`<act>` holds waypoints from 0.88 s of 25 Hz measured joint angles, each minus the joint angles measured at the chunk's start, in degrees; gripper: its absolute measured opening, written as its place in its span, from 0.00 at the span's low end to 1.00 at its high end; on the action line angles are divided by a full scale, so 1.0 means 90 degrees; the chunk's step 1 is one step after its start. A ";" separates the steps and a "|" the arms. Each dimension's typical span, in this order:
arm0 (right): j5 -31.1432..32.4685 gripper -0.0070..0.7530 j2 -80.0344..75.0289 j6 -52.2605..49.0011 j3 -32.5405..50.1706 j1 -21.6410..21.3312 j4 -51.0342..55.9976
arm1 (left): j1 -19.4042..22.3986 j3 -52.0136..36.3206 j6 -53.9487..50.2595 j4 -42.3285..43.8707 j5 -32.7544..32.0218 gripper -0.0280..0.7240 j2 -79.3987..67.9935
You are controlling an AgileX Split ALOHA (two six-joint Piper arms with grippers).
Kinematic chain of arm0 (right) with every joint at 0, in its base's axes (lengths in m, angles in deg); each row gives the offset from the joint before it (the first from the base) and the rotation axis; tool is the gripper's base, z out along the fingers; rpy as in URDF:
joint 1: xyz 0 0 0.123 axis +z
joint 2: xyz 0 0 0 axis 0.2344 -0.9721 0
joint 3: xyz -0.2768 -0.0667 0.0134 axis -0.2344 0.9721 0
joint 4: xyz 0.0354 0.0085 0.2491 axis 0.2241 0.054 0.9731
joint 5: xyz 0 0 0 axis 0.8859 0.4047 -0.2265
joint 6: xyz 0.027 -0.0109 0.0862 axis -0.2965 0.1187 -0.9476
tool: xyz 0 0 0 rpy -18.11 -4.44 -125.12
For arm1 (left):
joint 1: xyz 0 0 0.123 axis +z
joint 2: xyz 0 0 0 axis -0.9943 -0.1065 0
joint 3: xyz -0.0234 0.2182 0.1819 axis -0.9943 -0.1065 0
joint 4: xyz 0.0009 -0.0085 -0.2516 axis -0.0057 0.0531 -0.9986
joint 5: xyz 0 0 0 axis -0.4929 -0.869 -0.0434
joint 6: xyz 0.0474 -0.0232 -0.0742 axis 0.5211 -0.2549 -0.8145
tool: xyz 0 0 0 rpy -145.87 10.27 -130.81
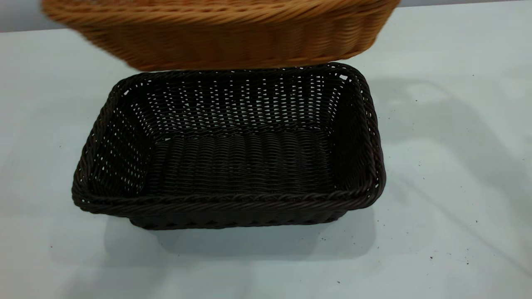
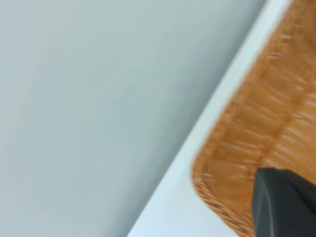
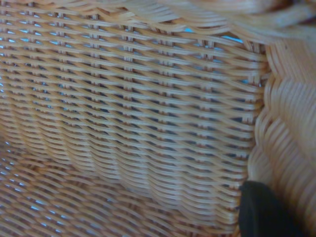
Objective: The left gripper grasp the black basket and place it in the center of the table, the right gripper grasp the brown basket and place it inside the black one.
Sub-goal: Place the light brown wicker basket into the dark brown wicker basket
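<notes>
The black basket [image 1: 232, 158] stands upright and empty on the white table [image 1: 449, 199], about in the middle of the exterior view. The brown basket [image 1: 220, 33] hangs in the air above and behind the black basket's far rim, slightly tilted. Neither arm shows in the exterior view. In the right wrist view the right gripper [image 3: 269, 207] is shut on the brown basket's wall [image 3: 138, 108], with one black finger [image 3: 259, 212] inside against the weave and the other hidden. In the left wrist view a black part of the left gripper [image 2: 284, 205] lies close before the brown basket [image 2: 256, 138].
The table [image 2: 168, 207] meets a plain grey wall [image 2: 89, 98] in the left wrist view. Bare tabletop with tiny dark specks lies left, right and in front of the black basket.
</notes>
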 joint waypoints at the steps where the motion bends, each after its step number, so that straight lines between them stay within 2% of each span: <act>1: 0.0000 0.14 0.0006 -0.0063 0.0021 0.0090 0.0000 | 0.0000 0.0000 -0.0172 0.0183 0.0000 0.04 0.0000; 5: -0.0005 0.14 0.0010 -0.0089 0.0248 0.0365 0.0024 | 0.0000 0.0000 -0.0553 0.0686 0.0000 0.04 0.0000; 22: -0.0008 0.14 0.0004 -0.0037 0.1162 0.0716 0.0125 | 0.0000 0.0000 -0.0547 0.0767 0.0032 0.04 0.0000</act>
